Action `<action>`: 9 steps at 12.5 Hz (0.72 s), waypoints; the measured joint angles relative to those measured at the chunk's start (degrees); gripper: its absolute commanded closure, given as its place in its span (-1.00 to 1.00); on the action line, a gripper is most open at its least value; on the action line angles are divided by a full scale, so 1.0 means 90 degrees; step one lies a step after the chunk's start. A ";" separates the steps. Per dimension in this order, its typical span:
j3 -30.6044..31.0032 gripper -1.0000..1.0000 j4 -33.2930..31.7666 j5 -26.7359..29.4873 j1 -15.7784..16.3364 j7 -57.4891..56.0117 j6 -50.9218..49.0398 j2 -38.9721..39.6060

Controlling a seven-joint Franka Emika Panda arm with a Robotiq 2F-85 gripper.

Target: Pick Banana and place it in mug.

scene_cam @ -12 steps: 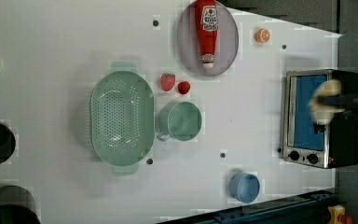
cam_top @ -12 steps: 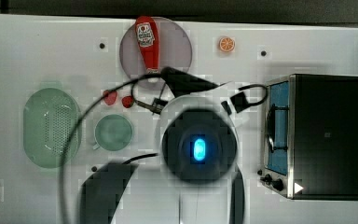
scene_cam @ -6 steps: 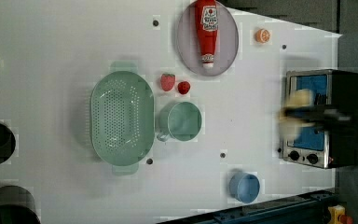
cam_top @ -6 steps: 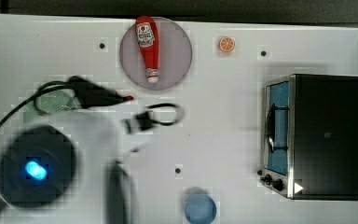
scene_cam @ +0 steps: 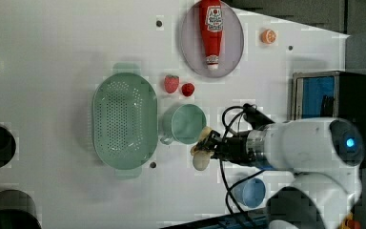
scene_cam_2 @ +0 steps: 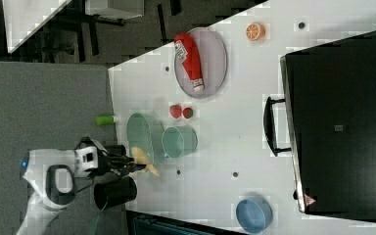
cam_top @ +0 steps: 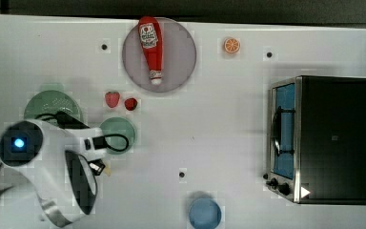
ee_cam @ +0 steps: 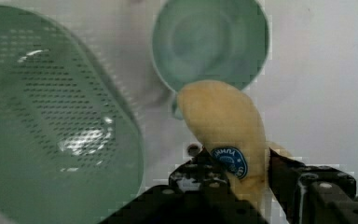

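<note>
Yellow banana in claw, blue sticker (wrist view), mug beyond.

We see the pale yellow banana, blue sticker on it, held off the table just beside the mug, a round mint-green one standing upright and empty.

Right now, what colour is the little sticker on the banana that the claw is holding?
Blue with pale lettering, on the yellow banana held in the gripper; the wrist view shows it best.
</note>
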 measured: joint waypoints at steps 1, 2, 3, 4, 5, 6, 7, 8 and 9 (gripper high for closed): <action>-0.0053 0.37 -0.0261 -0.0086 0.0016 0.0081 0.0389 0.0001; -0.0011 0.36 -0.0423 -0.0088 -0.0071 0.0180 0.0743 0.0018; -0.0003 0.12 -0.0522 -0.0014 -0.0119 0.0219 0.1023 0.0047; -0.0056 -0.10 -0.0547 -0.0117 -0.0196 0.0264 0.1063 0.0149; -0.0093 -0.32 -0.0522 -0.0170 -0.0219 0.0278 0.1072 0.0184; -0.0182 -0.74 -0.0522 -0.0155 -0.0228 0.0288 0.1315 0.0249; -0.0183 -0.93 -0.0448 -0.0127 -0.0298 0.0288 0.1514 0.0413; -0.0267 -1.00 -0.0460 -0.0195 -0.0323 0.0292 0.1958 0.0586; -0.0322 -1.00 -0.0497 -0.0181 -0.0323 0.0292 0.2098 0.0641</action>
